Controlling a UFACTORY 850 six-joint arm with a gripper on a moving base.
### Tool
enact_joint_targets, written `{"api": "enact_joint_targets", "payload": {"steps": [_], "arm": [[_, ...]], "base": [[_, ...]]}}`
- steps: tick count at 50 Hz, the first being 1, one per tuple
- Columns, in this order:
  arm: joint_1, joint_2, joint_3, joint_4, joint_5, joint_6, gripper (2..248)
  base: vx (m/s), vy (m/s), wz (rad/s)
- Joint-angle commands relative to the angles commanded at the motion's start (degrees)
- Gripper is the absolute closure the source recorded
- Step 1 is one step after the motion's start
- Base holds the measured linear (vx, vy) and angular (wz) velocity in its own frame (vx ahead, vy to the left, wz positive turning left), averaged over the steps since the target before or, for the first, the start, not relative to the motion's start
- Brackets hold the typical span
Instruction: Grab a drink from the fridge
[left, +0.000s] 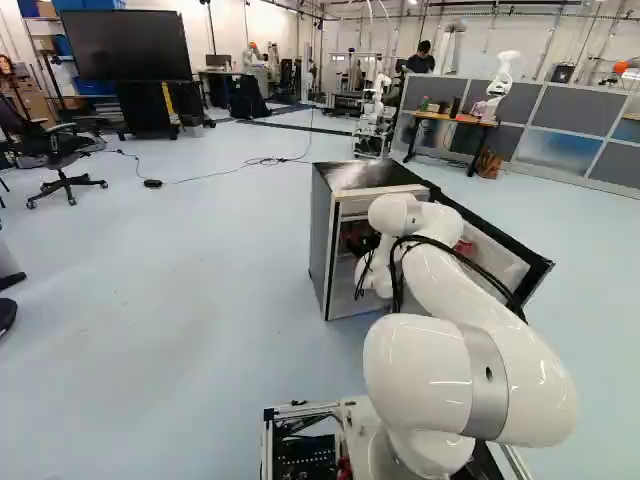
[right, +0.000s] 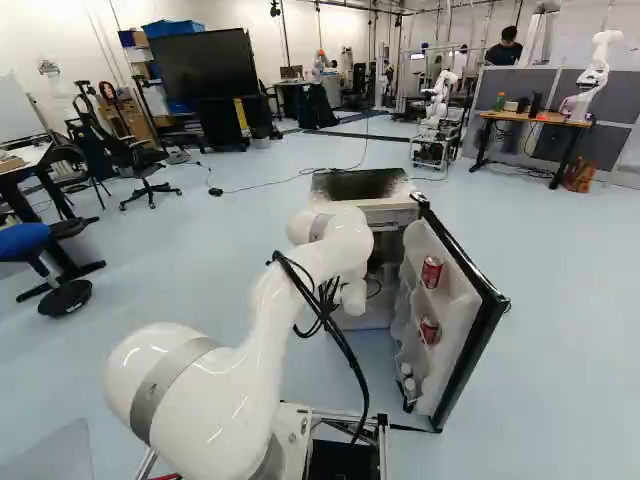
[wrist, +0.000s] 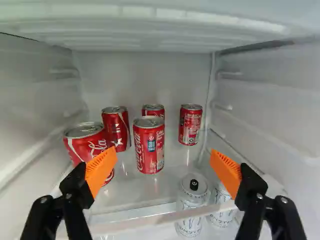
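Floor (left: 180, 260): pale blue
Fridge (left: 322, 240): door (right: 440, 375) open
Red cans (wrist: 149, 147): on shelf (wrist: 130, 192), ahead
Jaws: wide apart, nothing held
Progress: we're at the shelf; we judge grasp, pull-out left

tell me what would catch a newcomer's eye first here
Probably the red cans grouped on the upper shelf inside the fridge, framed in the wrist view by two bright orange pads. In the right base view, the big white arm reaches into that fridge, whose open door holds two more red cans.
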Motion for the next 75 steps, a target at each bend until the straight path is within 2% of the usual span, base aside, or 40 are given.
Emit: {"api": "enact_joint_targets", "payload": {"steps": [13,40,59,75], "arm": [[0.1,-1.3,-2.5,-0.6,-0.3,0.0,3],[0.2,-3.9,-7.2,-7.1,-0.4,0.0,3],[-0.7,-6.7,-12.3,-7.6,-0.5,0.0,3],[-1.4,-7.3,-13.4,-7.6,-0.5,0.0,3]], "base": [[0.0,0.0,0.0],[0.0,0.0,0.0],[0.0,0.0,0.0],[0.0,0.0,0.0]]}}
